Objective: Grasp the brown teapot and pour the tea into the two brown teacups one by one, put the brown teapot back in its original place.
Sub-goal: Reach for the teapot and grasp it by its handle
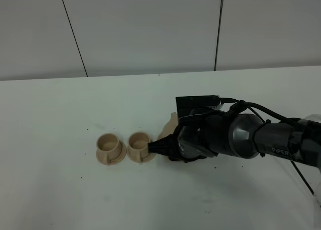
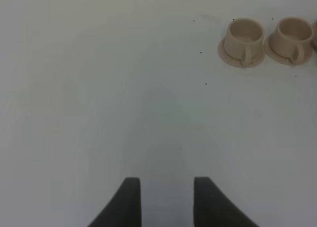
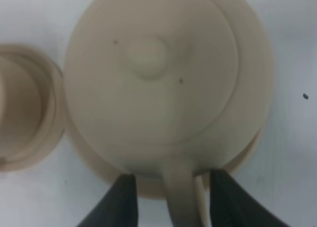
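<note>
You see the brown teapot (image 3: 148,88) standing upright on its wide saucer (image 3: 250,148), with the lid on and the round knob (image 3: 147,56) in the middle of the lid. The right gripper (image 3: 173,177) is low at the rim of this wide saucer, on the side where the loop handle (image 3: 182,202) of the teapot comes out. Its two dark fingers (image 3: 124,202) stand one on each side of the handle. A narrow gap shows between each finger and the handle, so the jaws are partly open around it and have hold of nothing. In the high view the right arm (image 1: 251,137) covers most of the teapot, and only a small tan part of it shows above the gripper. The two brown teacups sit each on its own small saucer in a row next to the wide saucer. The first teacup (image 1: 140,142) is just beside the wide saucer, but you cannot tell if their rims touch. The second teacup (image 1: 109,145) is on the far side of the first one. The left gripper (image 2: 163,202) hangs over the bare white table (image 1: 60,109), well apart from the wide saucer and beyond both cups; its jaws are apart and nothing is between them
</note>
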Controlling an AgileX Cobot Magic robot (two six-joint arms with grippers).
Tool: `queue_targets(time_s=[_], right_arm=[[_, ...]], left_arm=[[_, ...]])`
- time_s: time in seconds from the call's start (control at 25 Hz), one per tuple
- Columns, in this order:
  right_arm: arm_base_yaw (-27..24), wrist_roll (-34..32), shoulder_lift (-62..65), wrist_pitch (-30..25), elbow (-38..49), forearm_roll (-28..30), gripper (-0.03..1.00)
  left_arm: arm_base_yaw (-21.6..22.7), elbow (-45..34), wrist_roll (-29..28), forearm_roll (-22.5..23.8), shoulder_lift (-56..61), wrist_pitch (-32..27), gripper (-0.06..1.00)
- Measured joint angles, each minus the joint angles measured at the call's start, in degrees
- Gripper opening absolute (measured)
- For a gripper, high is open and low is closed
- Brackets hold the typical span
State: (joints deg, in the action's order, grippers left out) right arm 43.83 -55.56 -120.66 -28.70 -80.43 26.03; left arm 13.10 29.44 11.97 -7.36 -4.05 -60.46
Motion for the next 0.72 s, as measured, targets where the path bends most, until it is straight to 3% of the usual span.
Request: queue_targets(time_s=[0.72], right_arm=[[-1.18,1.54,0.00,-0.64,-0.19,0.43,0.34]], left_arm=[[0.00,0.00,0.00,0.00,0.00,0.00,0.33]])
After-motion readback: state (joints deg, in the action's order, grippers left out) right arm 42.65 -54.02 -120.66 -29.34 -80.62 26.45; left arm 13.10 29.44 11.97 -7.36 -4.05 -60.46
